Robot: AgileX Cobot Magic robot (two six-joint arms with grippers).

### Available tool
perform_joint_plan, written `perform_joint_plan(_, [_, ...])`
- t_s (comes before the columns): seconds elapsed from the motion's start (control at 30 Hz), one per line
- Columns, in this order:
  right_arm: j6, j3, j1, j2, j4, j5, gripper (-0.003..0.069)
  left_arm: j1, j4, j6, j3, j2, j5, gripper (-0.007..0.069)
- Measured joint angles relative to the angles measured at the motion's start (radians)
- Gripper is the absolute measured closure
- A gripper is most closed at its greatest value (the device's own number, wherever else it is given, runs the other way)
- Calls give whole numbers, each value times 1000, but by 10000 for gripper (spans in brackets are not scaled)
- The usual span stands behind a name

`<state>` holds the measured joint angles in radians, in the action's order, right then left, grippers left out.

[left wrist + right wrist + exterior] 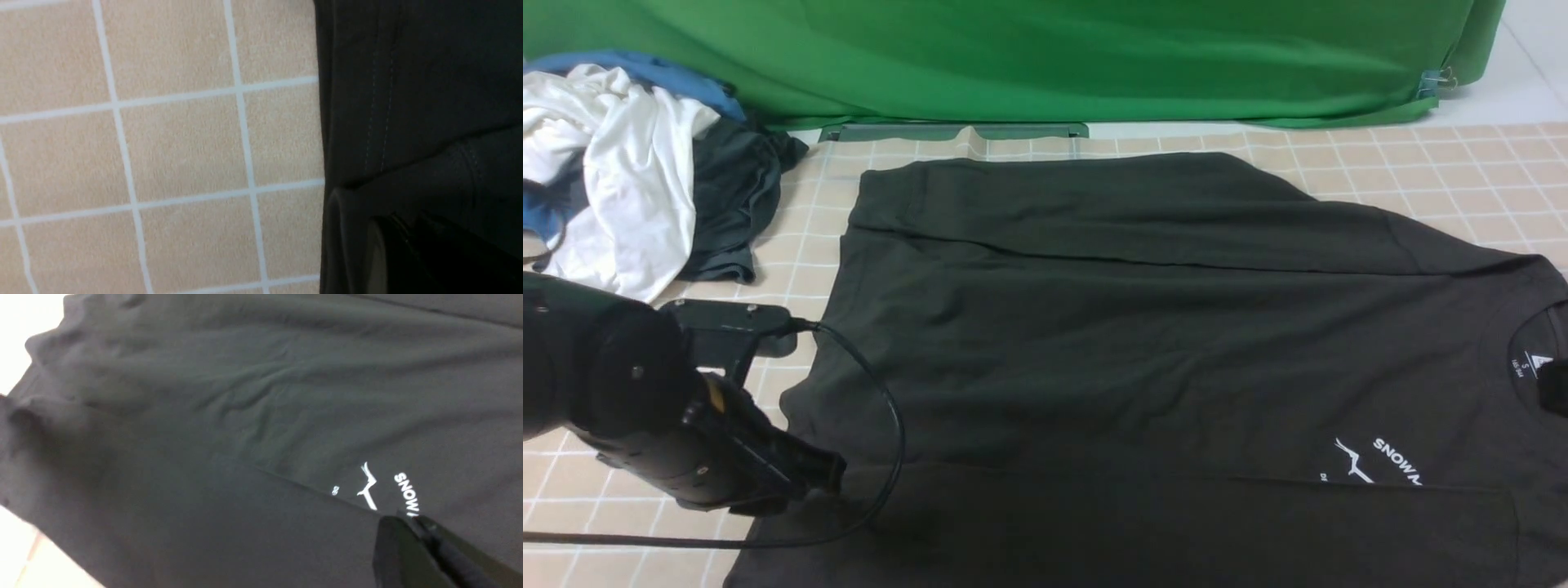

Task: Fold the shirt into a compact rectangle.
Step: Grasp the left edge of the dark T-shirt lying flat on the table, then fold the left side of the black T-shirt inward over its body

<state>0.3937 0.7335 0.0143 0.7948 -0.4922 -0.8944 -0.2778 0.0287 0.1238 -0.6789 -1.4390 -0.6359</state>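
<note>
Black shirt (pixel 1135 327) lies spread, right fingers (pixel 392 555) together high above it, left fingers (pixel 800 467) unclear.

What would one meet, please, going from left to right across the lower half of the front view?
left gripper → shirt → white chest lettering → neck label

left arm (pixel 613 392) stretches forward, sloping low | left gripper (pixel 833 472) tips down, jaw gap unclear | right gripper (pixel 408 523) pinched closed, fingers together
</note>
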Motion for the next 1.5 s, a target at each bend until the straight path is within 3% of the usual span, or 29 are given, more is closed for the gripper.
perform_joint_plan(0.27, [29,-5,0,0,-5,15,617,-1,17,0,0,-46,58,263])
perform_joint_plan(0.4, [40,-6,0,0,-6,17,616,-1,15,-4,0,-69,60,223])
perform_joint_plan(0.5, [51,-6,0,0,-6,27,616,-2,10,-11,0,-84,60,238])
perform_joint_plan(0.6, [52,-6,0,0,-6,30,616,-2,6,-27,0,-89,58,307])
perform_joint_plan(0.77, [55,-6,0,0,-6,34,615,-2,6,-60,0,-86,40,550])
perform_joint_plan(0.83, [55,-6,0,0,-6,34,614,-2,6,-63,0,-75,31,587])
perform_joint_plan(1.2, [56,-6,0,0,-6,55,603,-2,-9,-71,-132,84,-118,592])
perform_joint_plan(1.5, [56,-7,0,0,-6,82,595,-1,33,-71,-302,29,-136,592])
